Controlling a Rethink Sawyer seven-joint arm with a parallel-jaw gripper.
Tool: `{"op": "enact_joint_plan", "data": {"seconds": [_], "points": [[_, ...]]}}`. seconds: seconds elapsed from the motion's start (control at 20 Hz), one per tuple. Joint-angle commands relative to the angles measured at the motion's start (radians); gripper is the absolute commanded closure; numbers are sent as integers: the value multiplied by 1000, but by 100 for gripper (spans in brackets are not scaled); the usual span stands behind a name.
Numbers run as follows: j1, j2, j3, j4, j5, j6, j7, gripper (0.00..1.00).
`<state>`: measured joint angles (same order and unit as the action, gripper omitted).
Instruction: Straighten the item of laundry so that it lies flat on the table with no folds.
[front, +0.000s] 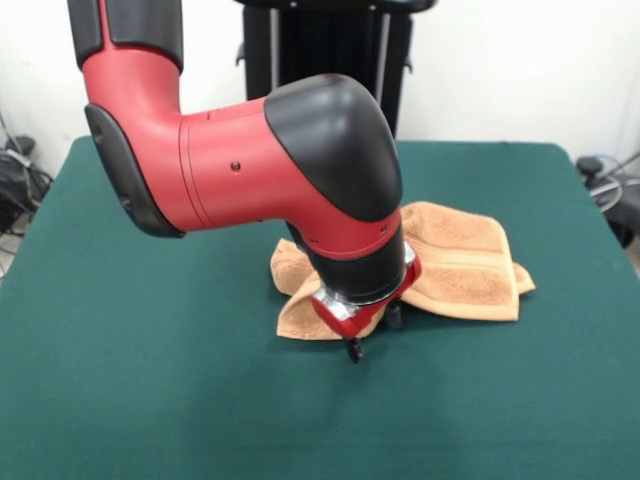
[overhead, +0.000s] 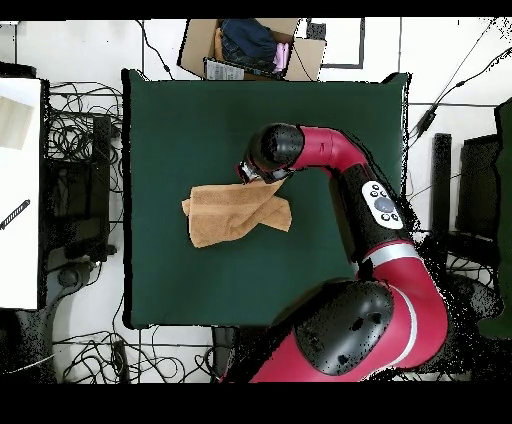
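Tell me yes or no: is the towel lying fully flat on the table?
No, the towel lies folded over itself beside the gripper.

White wall (front: 520, 70) behind, evenly lit. Dark upright stand (front: 325, 45) against it. Pale floor (overhead: 440, 40), seen from above, strewn with black cables (overhead: 75, 125). Open cardboard box (overhead: 250, 48) holding dark and pink items just beyond one edge. White side table (overhead: 18, 190) along one side, carrying a dark pen-like object. Black equipment (overhead: 85, 195) beside it; more dark gear (overhead: 470, 190) opposite.
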<state>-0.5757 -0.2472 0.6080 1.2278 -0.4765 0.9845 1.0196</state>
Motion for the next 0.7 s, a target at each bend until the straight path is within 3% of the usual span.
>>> {"op": "enact_joint_plan", "data": {"seconds": [0.05, 0.7], "points": [[6, 4, -47, 55, 7, 15, 50, 0], [2, -58, -45, 100, 21, 38, 57, 0]]}}
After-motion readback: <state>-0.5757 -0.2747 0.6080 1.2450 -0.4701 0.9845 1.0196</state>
